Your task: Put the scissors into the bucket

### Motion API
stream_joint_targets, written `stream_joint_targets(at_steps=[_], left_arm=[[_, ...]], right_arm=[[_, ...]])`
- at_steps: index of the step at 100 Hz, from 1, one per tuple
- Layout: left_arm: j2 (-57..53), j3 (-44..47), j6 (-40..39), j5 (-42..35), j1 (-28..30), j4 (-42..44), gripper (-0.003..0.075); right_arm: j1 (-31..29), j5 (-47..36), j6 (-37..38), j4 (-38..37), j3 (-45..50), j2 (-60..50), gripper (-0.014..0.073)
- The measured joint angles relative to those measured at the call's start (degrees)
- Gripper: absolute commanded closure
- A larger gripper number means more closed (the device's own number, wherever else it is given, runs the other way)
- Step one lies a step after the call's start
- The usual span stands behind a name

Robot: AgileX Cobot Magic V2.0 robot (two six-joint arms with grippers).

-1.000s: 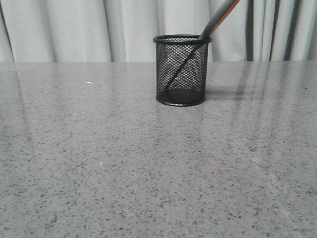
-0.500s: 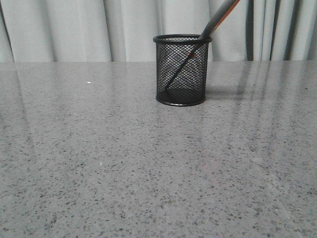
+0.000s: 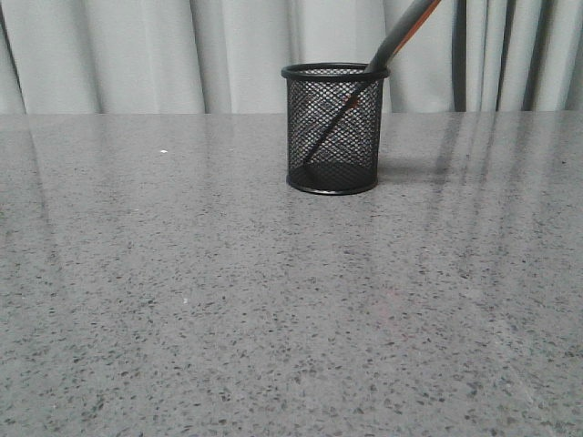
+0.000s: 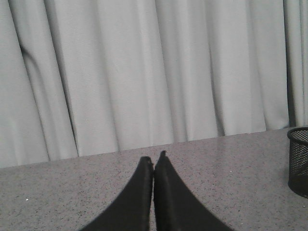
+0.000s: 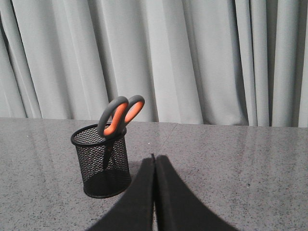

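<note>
The bucket [image 3: 332, 127], a small black wire-mesh cup, stands on the grey speckled table at the back centre. The scissors [image 3: 401, 32] stand inside it, blades down, leaning against the rim with the handles up to the right. In the right wrist view the bucket [image 5: 102, 161] holds the scissors [image 5: 120, 114], grey loops lined in orange showing above the rim. My right gripper [image 5: 154, 158] is shut and empty, apart from the bucket. My left gripper [image 4: 154, 156] is shut and empty; the bucket's edge [image 4: 299, 161] shows off to one side. Neither gripper shows in the front view.
Pale grey curtains [image 3: 137, 55] hang behind the table's far edge. The grey speckled tabletop [image 3: 273, 309] stretches in front of the bucket.
</note>
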Motion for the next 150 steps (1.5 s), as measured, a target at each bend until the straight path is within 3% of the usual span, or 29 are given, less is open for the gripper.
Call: stream_joint_targets(at_steps=[39,49,68,82,98,150], left_arm=[[0.0,0.0,-0.01,0.0,0.0,0.0,0.0741],[0.0,0.21,-0.99,0.0,0.0,3.72,0.0741],[0.0,4.63,-21.09,-0.35,2.04,20.72,0.0741],[-0.11,9.76,-26.88,-0.01,3.16,24.93,0.0741],[-2.08,14.69,-27.88,-1.01,3.29,26.76,0.0741],[-2.08,14.81,-28.21,-1.78,3.29,26.65,0.0741]], right_arm=[[0.0,0.0,0.0,0.0,0.0,0.0,0.0659],[0.0,0.0,0.17,0.0,0.0,0.0,0.0659],[0.0,0.0,0.17,0.0,0.0,0.0,0.0659],[0.0,0.0,0.17,0.0,0.0,0.0,0.0659],[0.0,0.0,0.17,0.0,0.0,0.0,0.0659],[0.0,-0.02,0.0,0.0,0.0,0.0,0.0659]])
